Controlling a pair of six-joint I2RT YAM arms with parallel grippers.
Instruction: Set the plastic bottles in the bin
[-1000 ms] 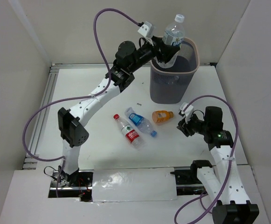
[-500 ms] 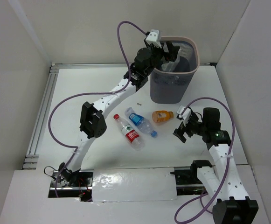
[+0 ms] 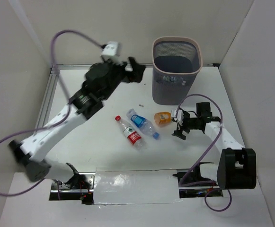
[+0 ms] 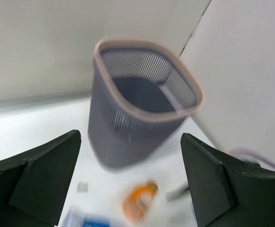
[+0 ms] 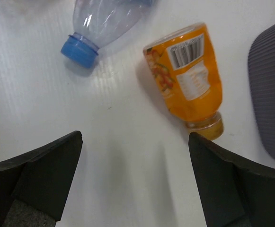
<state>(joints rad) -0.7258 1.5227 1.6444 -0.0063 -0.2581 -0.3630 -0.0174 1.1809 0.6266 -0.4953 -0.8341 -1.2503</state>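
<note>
Three bottles [image 3: 143,124] lie mid-frame; one bin [image 3: 168,94] upper right; left gripper [image 3: 136,71] and right gripper [image 3: 177,124] gape empty.

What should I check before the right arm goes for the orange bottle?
1. Right fingers open and empty: ok.
2. Orange bottle centred between them: not ok, it lies off toward one finger.
3. Orange bottle apart from the blue-capped bottle and the bin: ok, a gap on each side.
4. Left fingers open, empty and away from the orange bottle: ok.
5. Bin mouth unblocked: ok.
</note>
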